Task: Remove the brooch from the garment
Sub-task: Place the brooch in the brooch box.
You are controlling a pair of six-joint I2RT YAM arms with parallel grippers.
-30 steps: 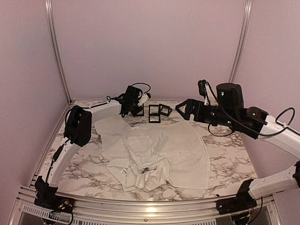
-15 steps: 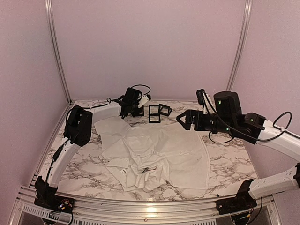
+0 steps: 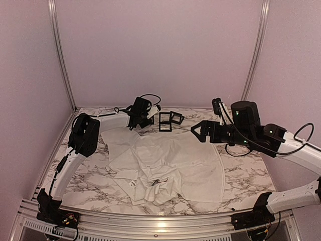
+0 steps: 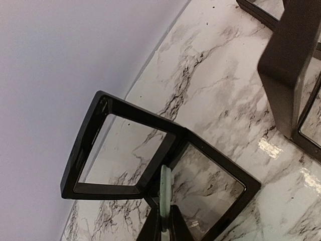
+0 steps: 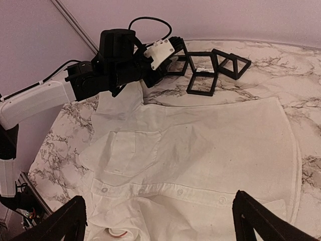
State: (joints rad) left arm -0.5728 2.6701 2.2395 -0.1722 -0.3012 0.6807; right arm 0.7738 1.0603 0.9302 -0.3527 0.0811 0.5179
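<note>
The left gripper (image 4: 164,223) is pressed together on a thin pale-green piece, the brooch (image 4: 165,188) by my reckoning. It holds the piece edge-on over an open black case (image 4: 138,114) at the table's (image 3: 241,175) eleven o'clock. The garment (image 3: 170,165) lies crumpled mid-table, well apart from it. The right gripper (image 3: 200,131) hangs spread wide above the garment's two o'clock edge. To finish well, I'd lower the brooch into the case's base half, clear of the raised lid, then let go gently.

The garment (image 3: 173,160) is plain white. The surface (image 3: 246,175) is white marble with grey veins. The small open boxes (image 3: 165,122) are black. The thin piece (image 4: 165,188) is pale green.
</note>
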